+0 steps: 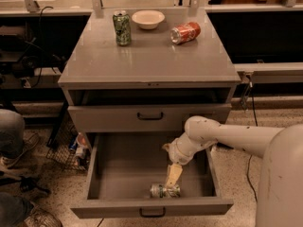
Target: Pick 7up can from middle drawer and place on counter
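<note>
The 7up can (pixel 165 190) lies on its side near the front of the open drawer (pixel 118 167), the cabinet's middle one. My gripper (pixel 172 178) reaches down into the drawer from the right and hangs just above the can's right part. The counter (pixel 149 56) is the grey top of the cabinet, above and behind.
On the counter stand a dark green can (pixel 122 28), a white bowl (pixel 148 19) and an orange-red can (pixel 185 32) lying on its side. A shallower closed drawer (pixel 150 116) sits above the open one. A wire basket (pixel 71 148) is on the floor at the left.
</note>
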Motion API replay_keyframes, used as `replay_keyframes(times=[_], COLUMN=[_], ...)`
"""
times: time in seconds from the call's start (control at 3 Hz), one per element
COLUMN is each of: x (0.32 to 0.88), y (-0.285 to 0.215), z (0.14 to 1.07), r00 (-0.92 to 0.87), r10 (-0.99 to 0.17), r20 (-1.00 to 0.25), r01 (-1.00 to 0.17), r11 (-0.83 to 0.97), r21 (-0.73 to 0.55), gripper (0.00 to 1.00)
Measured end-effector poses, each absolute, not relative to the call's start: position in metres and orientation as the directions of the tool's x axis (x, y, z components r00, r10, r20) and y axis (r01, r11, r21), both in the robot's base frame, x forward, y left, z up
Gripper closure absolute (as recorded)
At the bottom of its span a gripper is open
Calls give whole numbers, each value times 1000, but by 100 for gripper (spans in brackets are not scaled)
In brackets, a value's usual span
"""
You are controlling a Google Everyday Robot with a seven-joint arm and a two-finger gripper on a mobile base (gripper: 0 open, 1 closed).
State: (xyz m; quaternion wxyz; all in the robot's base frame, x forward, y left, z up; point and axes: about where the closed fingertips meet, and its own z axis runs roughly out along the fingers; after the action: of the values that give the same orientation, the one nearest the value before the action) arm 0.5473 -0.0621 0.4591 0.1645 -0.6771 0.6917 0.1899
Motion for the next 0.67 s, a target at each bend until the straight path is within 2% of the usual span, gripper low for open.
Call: replay_keyframes(times=[0.67], x=[557], y=[-63], z=[408], r00=[-24], r10=[-878], r20=[-477], r01=[-1000], r11=[18], r21=[17], gripper=[0])
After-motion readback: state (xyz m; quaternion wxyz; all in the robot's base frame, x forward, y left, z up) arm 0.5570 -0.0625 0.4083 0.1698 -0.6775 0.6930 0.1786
